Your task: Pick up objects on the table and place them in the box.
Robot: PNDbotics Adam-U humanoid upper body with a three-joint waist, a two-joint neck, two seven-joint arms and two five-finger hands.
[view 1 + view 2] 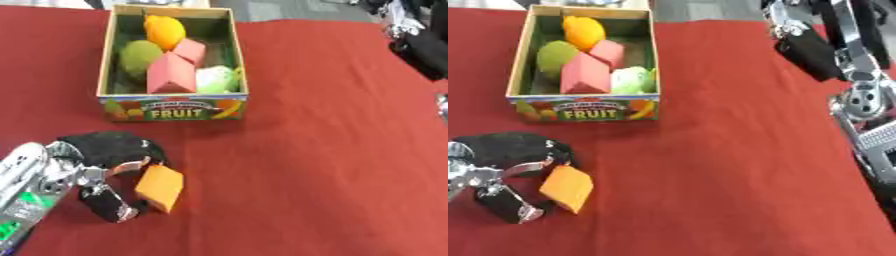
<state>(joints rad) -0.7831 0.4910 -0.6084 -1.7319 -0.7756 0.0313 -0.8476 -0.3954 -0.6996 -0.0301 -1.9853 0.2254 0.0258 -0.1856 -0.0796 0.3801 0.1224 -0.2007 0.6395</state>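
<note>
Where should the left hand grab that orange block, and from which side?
Judging by its pose, across two opposite flat faces. The orange block lies tilted on the red cloth with one face up, sides about as big around. The left hand already sits at its left side, fingers spread open, so come from the left, thumb under, fingers over the top.

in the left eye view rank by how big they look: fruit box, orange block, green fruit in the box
1. fruit box
2. orange block and green fruit: these look alike, and the block lies nearer the camera, so no ranking.
</note>
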